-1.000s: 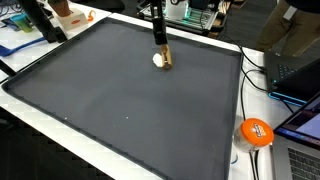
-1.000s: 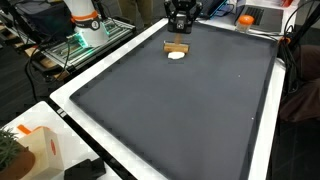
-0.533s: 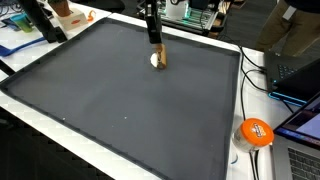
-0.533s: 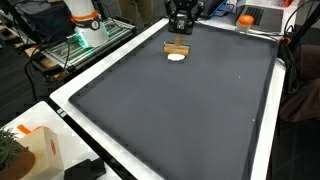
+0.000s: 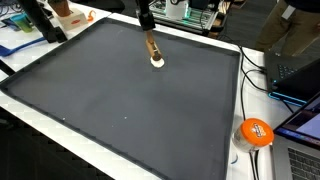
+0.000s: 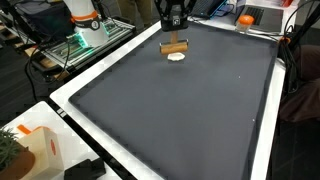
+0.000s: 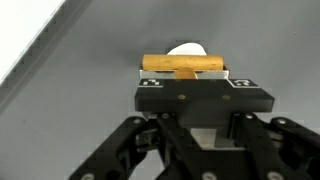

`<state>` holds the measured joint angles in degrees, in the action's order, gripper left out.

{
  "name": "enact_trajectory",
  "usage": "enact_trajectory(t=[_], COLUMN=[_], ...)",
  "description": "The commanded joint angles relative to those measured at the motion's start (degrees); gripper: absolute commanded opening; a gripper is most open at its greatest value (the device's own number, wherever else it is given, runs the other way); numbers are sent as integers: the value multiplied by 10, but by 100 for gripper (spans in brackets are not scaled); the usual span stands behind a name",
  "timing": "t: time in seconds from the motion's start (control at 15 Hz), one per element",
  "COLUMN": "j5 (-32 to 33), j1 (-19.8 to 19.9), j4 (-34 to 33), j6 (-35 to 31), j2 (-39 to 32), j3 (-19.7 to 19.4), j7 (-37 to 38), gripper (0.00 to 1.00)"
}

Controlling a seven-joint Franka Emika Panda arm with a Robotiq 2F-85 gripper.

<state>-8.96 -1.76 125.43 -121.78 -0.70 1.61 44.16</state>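
The gripper (image 6: 175, 37) has its jaws closed about halfway on the middle of the wooden block (image 6: 175, 46), likely so it hangs level, low over the far end of the counter's dark mat (image 6: 180, 110), just beside the white disc (image 6: 176, 57).

No lettering can be read anywhere in the scene. In the wrist view, two small pale marks (image 7: 150, 84) on the black body of the gripper (image 7: 183, 72), just behind the jaws, are too blurred to make out. In an exterior view, an orange disc (image 5: 255, 131), well apart from the jaws, carries a white logo (image 5: 257, 129) too small to read.
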Motion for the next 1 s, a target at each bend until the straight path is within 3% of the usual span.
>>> enact_trajectory(t=[0.0,0.07,0.13,0.27,0.53,0.73,0.8,0.93], j5=[0,0,0,-37,-12,-19,-15,-15], j1=[-1,-3,-4,0,-5,-11,-5,-8], j4=[-2,-2,-3,2,5,-36,-18,-32], j6=[1,1,1,14,63,120,88,107], j2=[-3,-9,-13,1,52,60,48,58], j3=[0,1,1,1,4,11,10,14], j7=[1,2,3,-97,-210,-291,-249,-273], gripper=[47,47,22,22,22,22,47,47])
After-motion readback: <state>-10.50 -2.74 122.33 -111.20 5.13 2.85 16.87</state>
